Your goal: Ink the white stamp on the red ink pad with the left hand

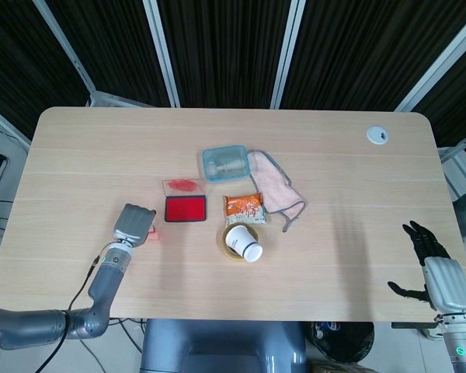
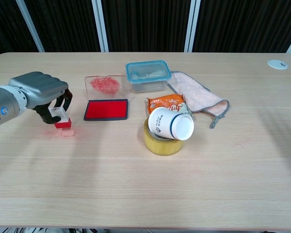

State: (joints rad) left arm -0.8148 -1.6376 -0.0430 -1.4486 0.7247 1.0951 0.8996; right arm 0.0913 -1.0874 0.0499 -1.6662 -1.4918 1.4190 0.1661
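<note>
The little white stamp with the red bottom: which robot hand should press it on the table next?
The left hand, I think. It already holds the small white stamp with the red base low over the wooden table, beside the red ink pad. The right hand is far off at the table's other edge, holding nothing.

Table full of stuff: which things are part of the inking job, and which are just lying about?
In the job:
white stamp
red ink pad
left robot hand

Lying about:
paper cup
tape roll
snack packet
pink cloth
blue-lidded box

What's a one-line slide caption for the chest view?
Left hand holds the white stamp just above the table, left of the red ink pad.
</note>
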